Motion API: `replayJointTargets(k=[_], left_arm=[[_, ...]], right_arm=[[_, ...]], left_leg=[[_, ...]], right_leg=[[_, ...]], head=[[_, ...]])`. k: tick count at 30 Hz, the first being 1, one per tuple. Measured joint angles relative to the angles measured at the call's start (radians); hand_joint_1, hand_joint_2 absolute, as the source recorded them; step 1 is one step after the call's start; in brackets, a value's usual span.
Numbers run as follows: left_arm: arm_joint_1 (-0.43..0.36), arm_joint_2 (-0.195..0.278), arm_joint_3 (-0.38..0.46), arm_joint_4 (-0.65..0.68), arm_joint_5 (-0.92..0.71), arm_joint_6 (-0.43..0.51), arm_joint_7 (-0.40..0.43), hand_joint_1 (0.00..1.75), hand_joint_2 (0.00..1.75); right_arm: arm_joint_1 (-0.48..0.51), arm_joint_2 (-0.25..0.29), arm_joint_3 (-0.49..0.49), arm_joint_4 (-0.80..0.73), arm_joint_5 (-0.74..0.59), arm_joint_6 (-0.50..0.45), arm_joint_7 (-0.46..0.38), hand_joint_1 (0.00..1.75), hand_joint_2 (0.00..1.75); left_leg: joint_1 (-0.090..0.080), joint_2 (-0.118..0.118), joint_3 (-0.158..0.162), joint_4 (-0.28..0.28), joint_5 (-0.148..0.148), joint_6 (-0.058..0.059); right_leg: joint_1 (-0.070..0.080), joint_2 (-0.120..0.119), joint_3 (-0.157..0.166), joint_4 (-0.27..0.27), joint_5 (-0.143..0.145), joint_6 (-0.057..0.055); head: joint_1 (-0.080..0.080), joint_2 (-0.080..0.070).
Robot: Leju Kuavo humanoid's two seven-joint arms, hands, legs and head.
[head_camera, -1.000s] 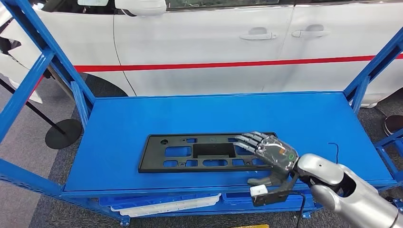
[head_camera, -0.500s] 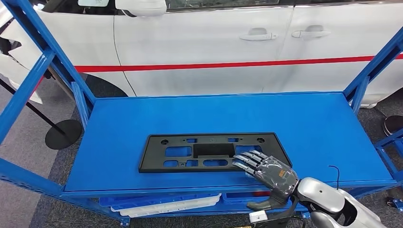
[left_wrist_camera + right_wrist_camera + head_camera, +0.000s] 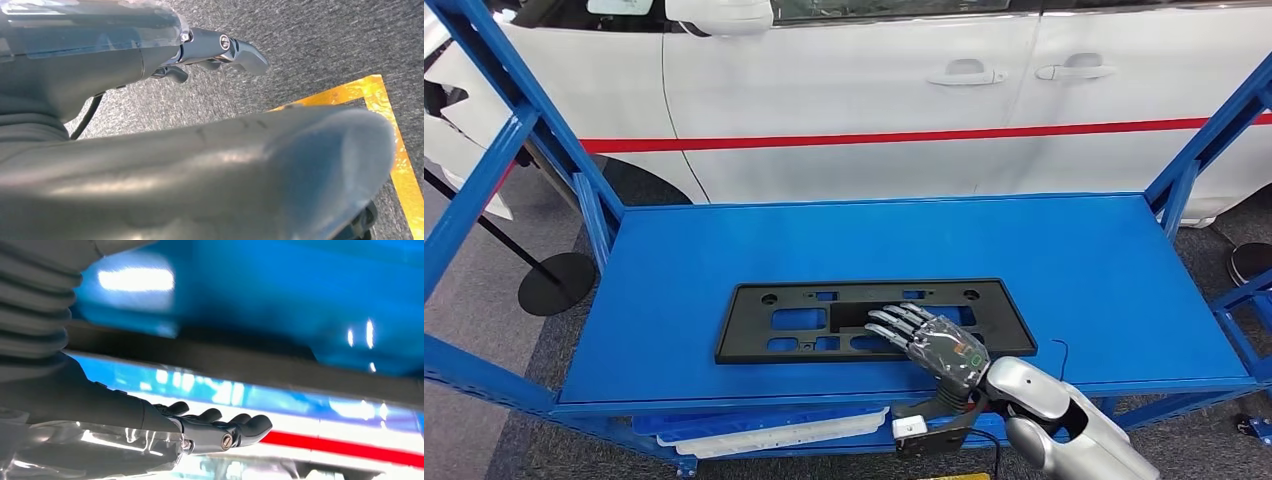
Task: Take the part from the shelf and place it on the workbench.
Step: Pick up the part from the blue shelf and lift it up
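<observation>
1 white car (image 3: 854, 90) (red stripe) just behind blue shelf (image 3: 724, 250).

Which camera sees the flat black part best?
The head view. It shows the whole flat black part lying on the blue shelf, with the right robot hand over its near edge. The right wrist view shows just a blurry dark strip. The left wrist view looks at the floor.

The shelf (image 3: 724, 250) is blue painted metal, smooth with a soft gloss. The part (image 3: 804, 322) looks like matt black plastic. The right hand (image 3: 934, 345) has a clear shiny cover, and its arm (image 3: 1064, 425) is polished silver metal. The floor (image 3: 310, 45) is rough grey carpet.
</observation>
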Motion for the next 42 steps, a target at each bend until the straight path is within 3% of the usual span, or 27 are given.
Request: replayJointTargets(k=[12, 16, 22, 28, 29, 32, 33, 36, 40, 42], left_arm=[[-0.022, -0.008, 0.000, 0.000, -0.018, -0.001, 0.006, 0.00, 0.00], [-0.022, -0.008, 0.000, 0.000, -0.017, 0.004, -0.001, 0.00, 0.00], [-0.021, -0.008, 0.000, 0.000, -0.015, 0.013, -0.006, 0.00, 0.00], [-0.019, -0.008, 0.000, 0.000, -0.014, 0.013, -0.010, 0.00, 0.00], [-0.019, -0.008, 0.000, 0.000, -0.014, 0.013, -0.010, 0.00, 0.00], [-0.017, -0.008, 0.000, 0.000, -0.015, 0.013, -0.012, 0.00, 0.00], [-0.017, -0.008, 0.000, 0.000, -0.016, 0.013, -0.013, 0.00, 0.00], [-0.015, -0.008, 0.000, 0.000, -0.017, 0.014, -0.016, 0.00, 0.00], [-0.014, -0.008, 0.000, 0.000, -0.017, 0.016, -0.017, 0.00, 0.00], [-0.014, -0.008, 0.000, 0.000, -0.017, 0.016, -0.017, 0.00, 0.00]], right_arm=[[-0.299, 0.334, 0.217, 0.379, 0.148, -0.240, 0.021, 0.00, 1.75], [-0.346, 0.409, 0.264, 0.441, 0.179, -0.303, 0.059, 1.75, 1.75], [-0.368, 0.457, 0.295, 0.510, 0.222, -0.401, 0.099, 1.75, 1.75], [-0.369, 0.471, 0.304, 0.554, 0.228, -0.429, 0.113, 1.75, 1.75], [-0.369, 0.473, 0.305, 0.560, 0.228, -0.430, 0.114, 1.61, 1.75], [-0.368, 0.477, 0.306, 0.574, 0.229, -0.430, 0.119, 0.33, 1.75], [-0.367, 0.477, 0.306, 0.578, 0.229, -0.430, 0.123, 0.03, 1.75], [-0.364, 0.482, 0.307, 0.591, 0.240, -0.427, 0.144, 0.00, 1.75], [-0.361, 0.487, 0.308, 0.608, 0.247, -0.424, 0.155, 0.00, 0.00], [-0.360, 0.487, 0.308, 0.614, 0.248, -0.419, 0.156, 0.00, 0.00]], left_leg=[[0.000, 0.001, 0.002, 0.000, 0.001, -0.002], [0.000, 0.000, 0.001, 0.000, 0.001, -0.002], [0.000, 0.000, 0.001, 0.000, 0.001, -0.002], [0.000, 0.000, 0.001, 0.000, 0.001, -0.002], [0.000, 0.000, 0.001, 0.000, 0.001, -0.002], [0.000, 0.000, 0.001, 0.000, 0.001, -0.002], [0.000, 0.000, 0.001, 0.000, 0.001, -0.002], [0.000, 0.000, 0.001, 0.000, 0.001, -0.002], [0.000, 0.000, 0.001, 0.000, 0.001, -0.002], [0.000, 0.000, 0.001, 0.000, 0.001, -0.002]], right_leg=[[0.001, 0.001, 0.001, 0.001, 0.000, -0.001], [0.001, 0.000, 0.001, 0.001, 0.000, -0.001], [0.000, 0.000, 0.001, 0.001, 0.000, -0.001], [0.000, 0.000, 0.001, 0.001, 0.000, -0.001], [0.000, 0.000, 0.001, 0.001, 0.000, -0.001], [-0.001, 0.000, 0.001, 0.001, 0.000, -0.001], [-0.001, 0.000, 0.001, 0.001, 0.000, -0.001], [-0.001, 0.000, 0.001, 0.001, 0.000, -0.001], [-0.001, 0.000, 0.001, 0.001, 0.000, -0.001], [-0.001, 0.000, 0.001, 0.001, 0.000, -0.001]], head=[[0.000, 0.000], [0.000, 0.000], [0.000, 0.000], [0.000, 0.000], [0.000, 0.000], [0.000, 0.000], [0.000, 0.000], [0.000, 0.000], [0.000, 0.000], [0.000, 0.000]])
